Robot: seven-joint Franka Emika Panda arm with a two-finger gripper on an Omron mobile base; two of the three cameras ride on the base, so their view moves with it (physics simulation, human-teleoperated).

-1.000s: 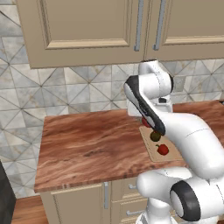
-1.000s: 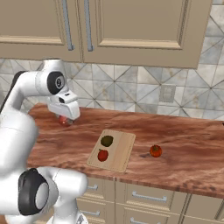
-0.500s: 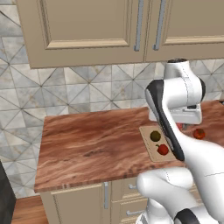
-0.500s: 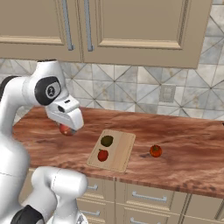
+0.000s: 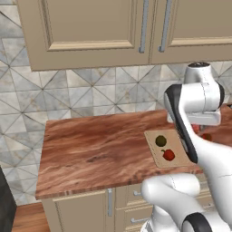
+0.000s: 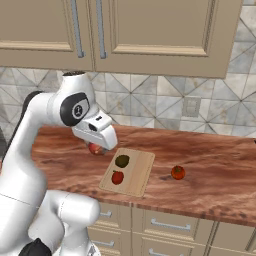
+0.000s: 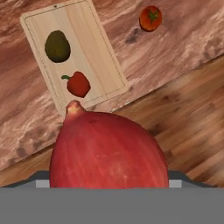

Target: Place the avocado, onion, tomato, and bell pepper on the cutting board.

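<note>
My gripper (image 6: 96, 146) is shut on the onion (image 6: 93, 148), a big red-skinned bulb (image 7: 109, 153) that hides the fingertips in the hand view. It hangs high over the near side of the cutting board (image 6: 140, 169), above the counter. On the pale board (image 7: 94, 48) lie the dark green avocado (image 7: 57, 46) (image 6: 122, 160) and the small red bell pepper (image 7: 78, 84) (image 6: 117, 177). The tomato (image 6: 177, 172) (image 7: 150, 18) rests on the counter to the right of the board. From the left base view the avocado (image 5: 161, 141) and pepper (image 5: 168, 155) show on the board (image 5: 154, 149), just left of my arm.
The reddish-brown wood counter (image 6: 215, 175) runs along a tiled wall, with beige cabinets above and drawers below. The counter's front edge (image 7: 144, 98) passes close to the board, with wooden floor beyond it. A wall outlet (image 6: 190, 106) sits behind the board.
The arm has swung from the counter's left part toward the cutting board, carrying the onion with it. Avocado, pepper and tomato have stayed put.
</note>
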